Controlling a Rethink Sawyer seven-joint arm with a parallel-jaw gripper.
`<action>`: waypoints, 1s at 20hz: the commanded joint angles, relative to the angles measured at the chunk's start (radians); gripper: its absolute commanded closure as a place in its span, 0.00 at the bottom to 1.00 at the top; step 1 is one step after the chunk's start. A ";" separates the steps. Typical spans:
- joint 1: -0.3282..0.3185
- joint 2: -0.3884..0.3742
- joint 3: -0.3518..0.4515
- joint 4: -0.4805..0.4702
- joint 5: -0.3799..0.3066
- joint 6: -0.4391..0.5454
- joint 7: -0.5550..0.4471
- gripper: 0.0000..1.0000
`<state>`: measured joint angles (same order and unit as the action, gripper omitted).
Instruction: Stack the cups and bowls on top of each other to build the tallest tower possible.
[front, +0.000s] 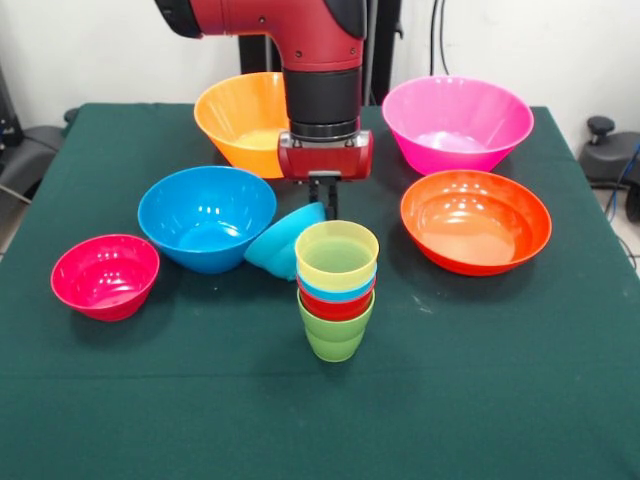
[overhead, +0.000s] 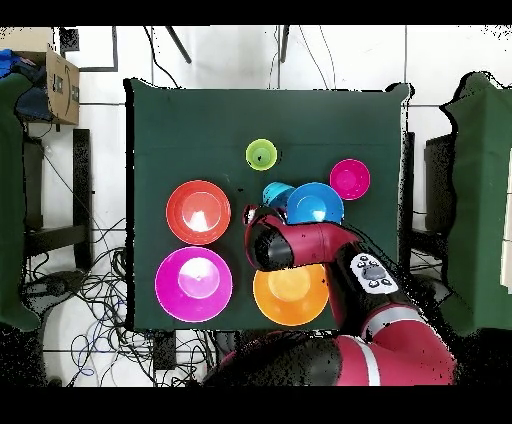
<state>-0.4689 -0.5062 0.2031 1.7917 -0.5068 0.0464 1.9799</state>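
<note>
Tower (front: 336, 290) w/ hand (front: 324, 196) lowered just behind, by tilted lt-blue bowl (front: 283, 240).

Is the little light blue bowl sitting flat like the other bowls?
No, the small light blue bowl is tipped on its side against the blue bowl.

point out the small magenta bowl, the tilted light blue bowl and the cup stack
small magenta bowl (front: 105, 275), front view, inside of the bowl
tilted light blue bowl (front: 276, 247), front view, outer wall
cup stack (front: 337, 255), front view, yellow top cup's inside
</note>
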 joint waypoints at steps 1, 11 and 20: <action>0.057 -0.065 -0.038 0.007 0.090 0.266 0.072 1.00; 0.054 -0.127 -0.018 0.045 0.181 0.389 0.081 1.00; 0.041 -0.212 0.083 0.045 0.290 0.494 0.033 1.00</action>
<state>-0.4310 -0.6693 0.1642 1.8119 -0.2990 0.3750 1.9799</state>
